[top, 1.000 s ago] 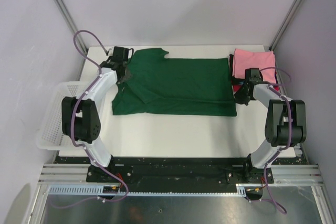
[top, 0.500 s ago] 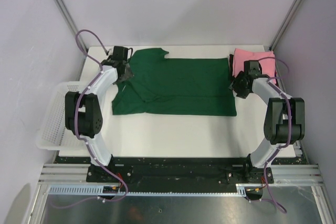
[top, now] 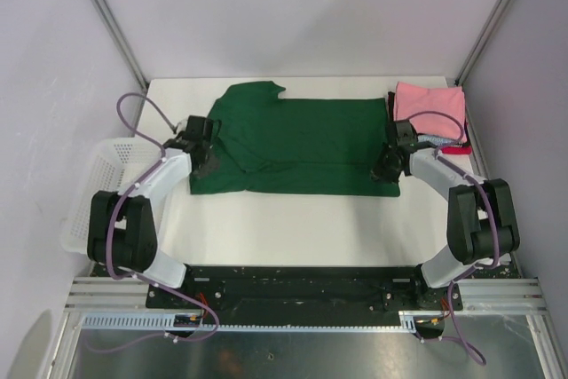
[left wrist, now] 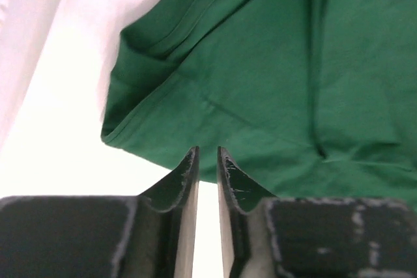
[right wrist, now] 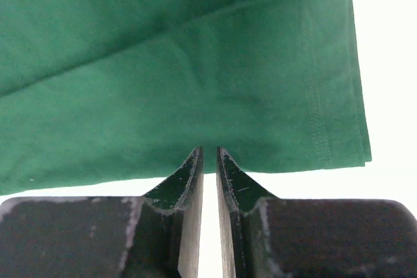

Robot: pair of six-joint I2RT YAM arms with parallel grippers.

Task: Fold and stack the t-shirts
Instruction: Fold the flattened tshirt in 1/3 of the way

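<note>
Green shirt [top: 297, 144] lying flat across middle of surface [top: 293, 224]. Left end effector [left wrist: 207, 154] hovering at its near-left hem, right end effector [right wrist: 209, 153] at its near-right hem. Both showing only narrow slit between jaws, tips above cloth edge; not gripping it. Pink shirt [top: 430, 106] topping stack at far right.

Light was bright and even, shadows soft. The white counter [left wrist: 58, 128] glared, overexposed, in both wrist views; the left looked slightly blurred.
</note>
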